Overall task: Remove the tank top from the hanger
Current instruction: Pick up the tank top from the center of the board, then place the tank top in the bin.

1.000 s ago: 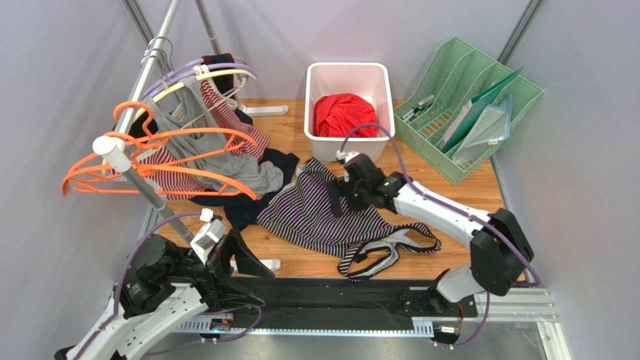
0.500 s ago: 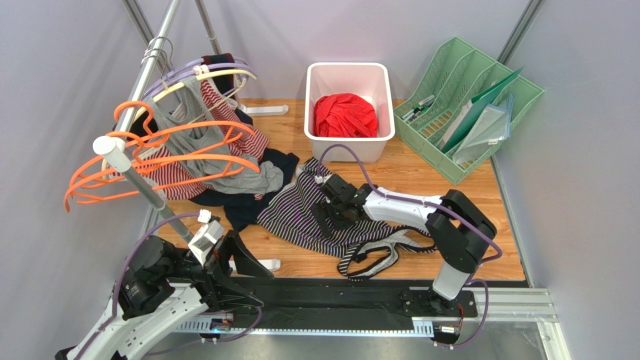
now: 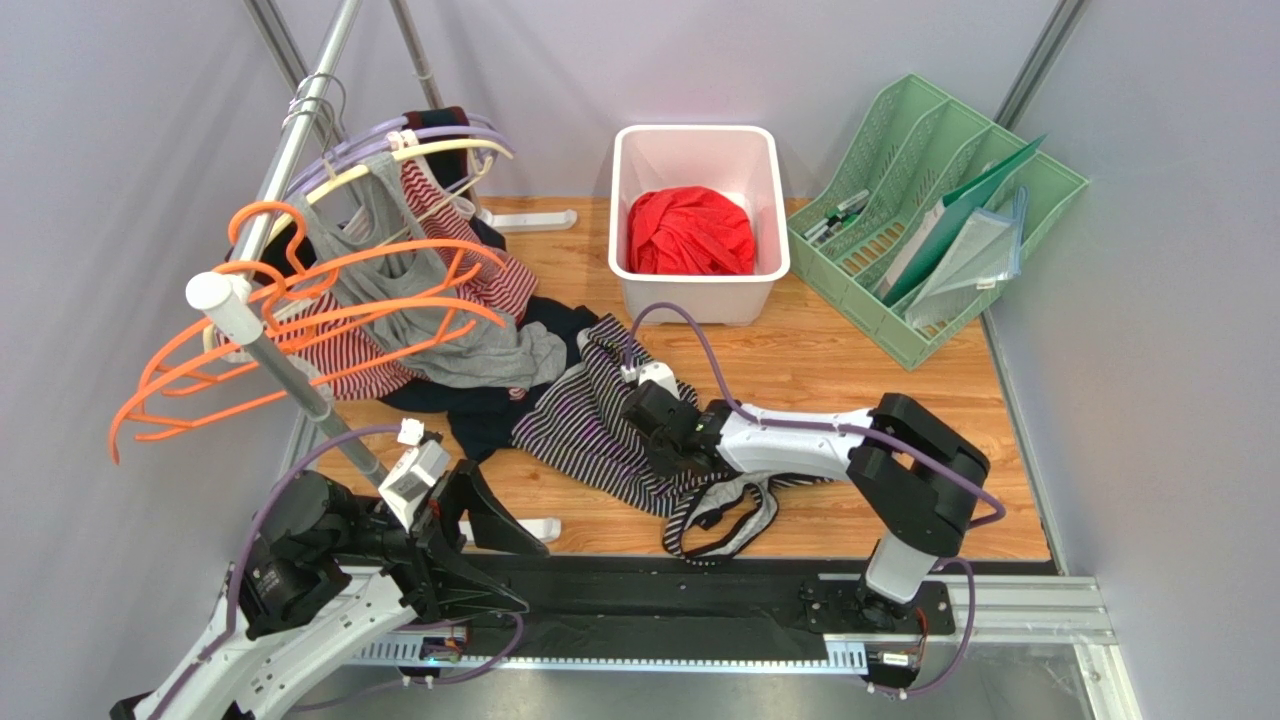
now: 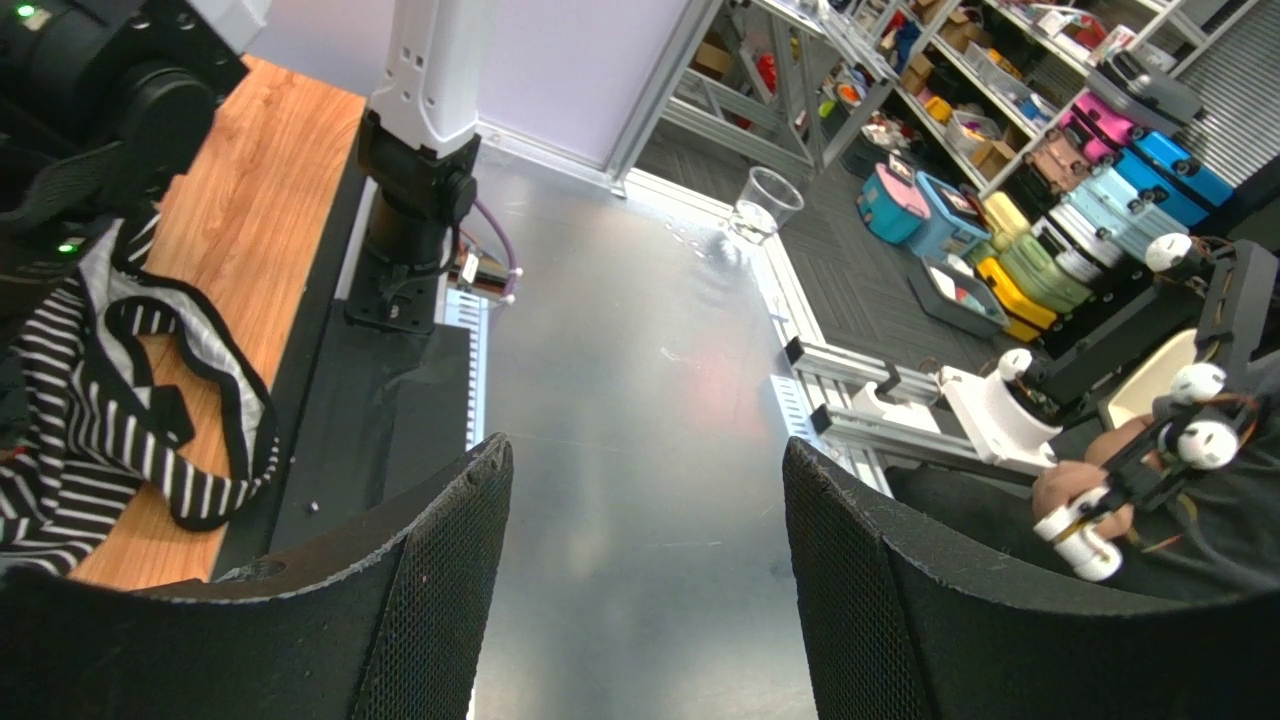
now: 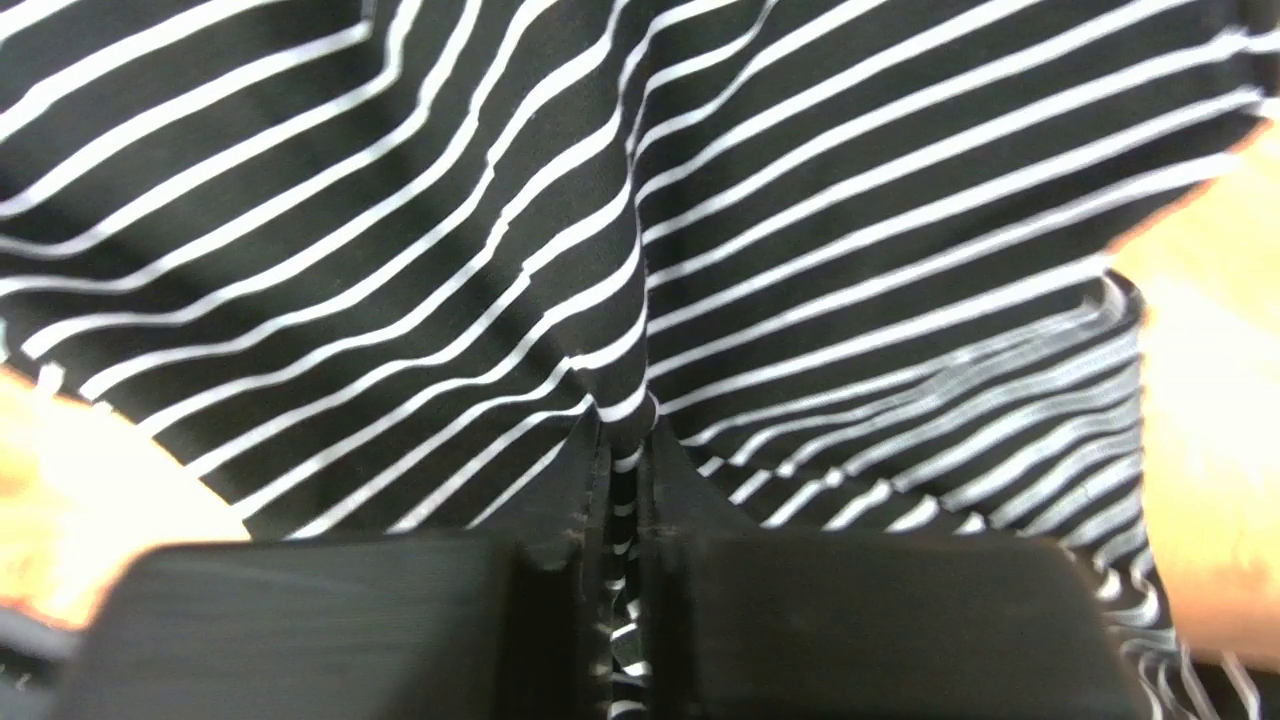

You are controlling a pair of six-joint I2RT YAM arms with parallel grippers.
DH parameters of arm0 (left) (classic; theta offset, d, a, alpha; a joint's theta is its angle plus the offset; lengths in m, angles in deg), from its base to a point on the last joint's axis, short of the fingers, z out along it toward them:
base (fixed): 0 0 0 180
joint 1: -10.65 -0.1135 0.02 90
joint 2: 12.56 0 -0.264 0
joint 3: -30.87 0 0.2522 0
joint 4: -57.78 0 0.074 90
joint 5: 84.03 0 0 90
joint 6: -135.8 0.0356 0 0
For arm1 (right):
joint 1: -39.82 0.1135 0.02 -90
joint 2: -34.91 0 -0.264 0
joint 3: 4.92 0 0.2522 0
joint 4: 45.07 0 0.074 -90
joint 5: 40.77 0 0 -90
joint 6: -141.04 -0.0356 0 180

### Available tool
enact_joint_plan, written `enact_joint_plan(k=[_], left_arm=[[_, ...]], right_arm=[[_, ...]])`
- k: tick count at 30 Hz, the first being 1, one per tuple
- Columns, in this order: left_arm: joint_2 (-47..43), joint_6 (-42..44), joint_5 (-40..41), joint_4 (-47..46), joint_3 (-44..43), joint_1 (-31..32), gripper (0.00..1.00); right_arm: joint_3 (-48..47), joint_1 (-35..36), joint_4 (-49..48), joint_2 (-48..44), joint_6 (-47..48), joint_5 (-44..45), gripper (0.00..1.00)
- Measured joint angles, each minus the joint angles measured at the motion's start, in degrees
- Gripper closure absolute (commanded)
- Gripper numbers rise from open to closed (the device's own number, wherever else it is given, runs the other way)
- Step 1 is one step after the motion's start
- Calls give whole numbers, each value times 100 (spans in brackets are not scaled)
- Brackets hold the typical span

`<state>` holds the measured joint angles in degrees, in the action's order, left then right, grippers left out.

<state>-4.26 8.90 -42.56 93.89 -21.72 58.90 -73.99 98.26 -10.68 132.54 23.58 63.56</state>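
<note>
Now, striped tank top: you have it lying crumpled on the wooden table, with the right arm stretched low over it. Its far-left edge touches the dark clothes heaped under the rack.
Straps: they lie in loops on the wood, toward the near edge of the table and just in front of the right forearm.
Right gripper: your jaws are drawn almost together and pinch a raised fold of the tank top. In the right wrist view the stripes run up into the narrow slit between the two black fingers.
Left gripper: your jaws stand wide with nothing between the pads. It hangs off the near-left corner, pointing past the table edge at the metal floor. A corner of the striped top shows at the left of its wrist view.
Orange hangers: several hang from the slanted rack pole, well to the left of the striped top.
Grey garment: it is draped on the rack among the hangers, with its hem down on the clothes pile.
White bin: it stands at the far side with a red cloth inside.
Green file organizer: it sits at the far right, apart from the clothes.
</note>
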Motion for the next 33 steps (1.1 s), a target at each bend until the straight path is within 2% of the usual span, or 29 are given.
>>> enact_joint_plan(k=[3,7,11,16,22,28,33], left_arm=[[0,0,2,0,0,0,28],[2,9,0,13,0,0,28],[15,24,2,13,0,0,28],[98,37,2,17,0,0,28],[109,61,20,52,0,0,28],[260,155,28,85,-2,0,28],[442,264,59,103,-2,0,28]], right_arm=[[85,96,192,-361,-9,120,100],[-101,70,496,-1346,140,378,100],[-1143,-326,623,-1956,417,470,100],[-2841,-1139,393,-1919,896,511,100],[-4433,-2243,-339,-1202,1276,74,100],[-6304,-3193,-1010,507,1379,-898,100],[-7051,-3486,-1478,1766,1493,-1366,100]])
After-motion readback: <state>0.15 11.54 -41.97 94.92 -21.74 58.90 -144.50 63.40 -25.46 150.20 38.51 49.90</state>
